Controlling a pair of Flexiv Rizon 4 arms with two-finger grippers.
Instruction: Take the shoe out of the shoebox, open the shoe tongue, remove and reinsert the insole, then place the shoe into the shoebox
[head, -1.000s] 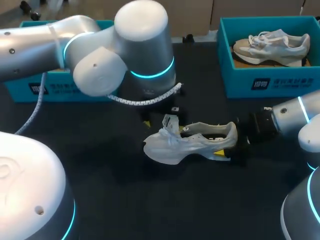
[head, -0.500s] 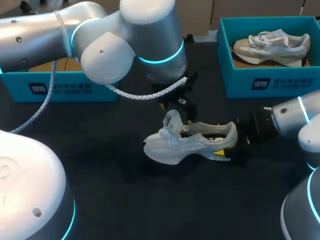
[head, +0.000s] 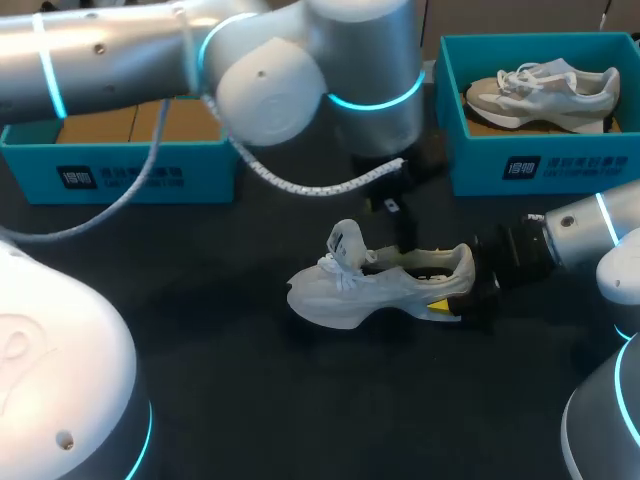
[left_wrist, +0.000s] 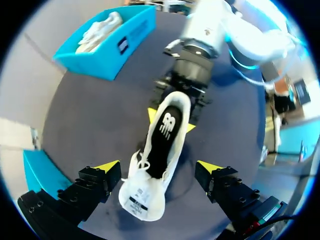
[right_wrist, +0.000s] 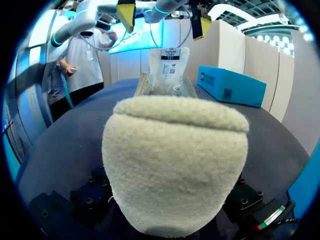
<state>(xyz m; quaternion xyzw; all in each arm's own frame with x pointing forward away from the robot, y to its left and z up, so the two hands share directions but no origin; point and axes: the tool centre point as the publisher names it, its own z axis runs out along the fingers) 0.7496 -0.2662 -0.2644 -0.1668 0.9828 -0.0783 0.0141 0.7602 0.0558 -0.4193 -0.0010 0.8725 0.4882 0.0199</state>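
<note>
White mesh sneaker (head: 375, 285) lies toe-left, heel-right, right tool (head: 458, 288) pinching its heel; left tool (left_wrist: 159, 169) hangs spread over the opening behind the upright tongue (head: 343, 241).

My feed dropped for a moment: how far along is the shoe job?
Done: the shoe is out on the table, tongue lifted open. In hand: the right gripper clamps the heel while the open left gripper hovers over the shoe. The insole lies inside; whether it has been out already cannot be told. Left: putting the shoe into the shoebox.
</note>
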